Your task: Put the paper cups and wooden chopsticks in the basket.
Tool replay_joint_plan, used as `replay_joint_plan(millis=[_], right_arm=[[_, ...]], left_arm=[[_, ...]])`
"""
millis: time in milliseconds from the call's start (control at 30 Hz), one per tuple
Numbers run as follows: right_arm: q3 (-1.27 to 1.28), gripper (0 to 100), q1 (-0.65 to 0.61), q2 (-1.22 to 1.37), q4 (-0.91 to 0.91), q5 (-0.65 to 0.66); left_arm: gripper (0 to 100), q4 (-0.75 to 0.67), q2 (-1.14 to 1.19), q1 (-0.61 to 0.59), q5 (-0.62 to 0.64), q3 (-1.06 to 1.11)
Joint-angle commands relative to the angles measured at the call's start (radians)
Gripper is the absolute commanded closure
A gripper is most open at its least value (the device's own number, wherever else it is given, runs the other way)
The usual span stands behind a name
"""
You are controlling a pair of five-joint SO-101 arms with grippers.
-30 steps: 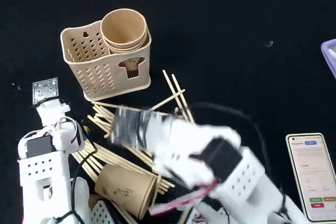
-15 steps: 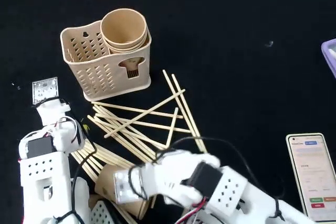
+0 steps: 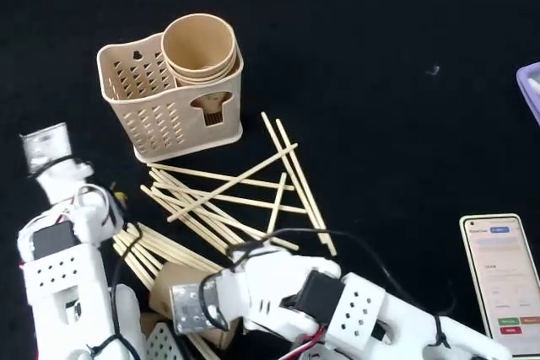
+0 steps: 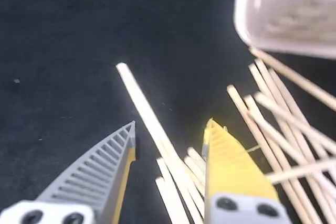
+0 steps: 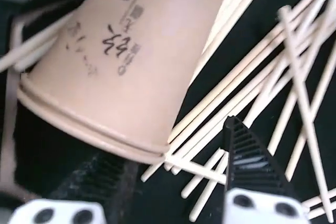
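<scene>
Basket (image 3: 169, 115) stands at 10 o'clock on the worktop (image 3: 380, 107), w/ stacked cups (image 3: 198, 44) already nested in its far end. 1 loose cup (image 5: 121, 61) lies on its side at 7 o'clock, resting on a heap of chopsticks (image 3: 228, 200) that fans from centre down to 7.

My right gripper (image 5: 165, 142) is low over that cup, fingers apart, w/ the rim end btw them. I'm lined up this way b/c the rim looks like the stiffest bit to pinch w/o crushing the wall. Not closed on it yet.

My left gripper (image 4: 170, 129) hangs at 8 o'clock, half open over the outer ends of the sticks, 1 stick running btw the fingers. The half-open gap makes sense b/c the sticks lie bunched & crossed, so I'd prob. catch several at once.

Phone (image 3: 499, 280) sits at 4 o'clock, well apart.

My read: cup 1st, sticks after, since the cup pins some of them.
</scene>
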Motion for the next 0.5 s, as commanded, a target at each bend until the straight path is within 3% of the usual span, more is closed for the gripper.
replay_joint_plan(millis=[0, 133, 267, 467], right_arm=[[-0.013, 78.3, -0.011, -0.022, -0.08, -0.071], [-0.058, 99.1, -0.011, -0.022, -0.081, -0.081], [-0.116, 98.8, 0.017, -0.022, -0.072, -0.091], [-0.331, 98.8, 0.201, -0.022, 0.063, -0.095]], left_arm=[[78, -0.032, -0.011, -0.048, 0.043, -0.03], [78, -0.031, -0.011, -0.051, 0.043, -0.028], [78, -0.029, -0.011, -0.051, 0.043, -0.025], [78, -0.025, -0.011, -0.053, 0.043, -0.024]])
